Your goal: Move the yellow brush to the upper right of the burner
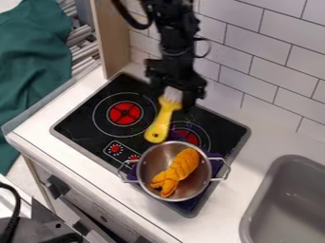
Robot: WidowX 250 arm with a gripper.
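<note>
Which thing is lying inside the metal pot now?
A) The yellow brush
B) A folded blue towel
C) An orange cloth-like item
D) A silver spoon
C: the orange cloth-like item rests inside the metal pot, while the yellow brush is outside it, over the stove.
</note>
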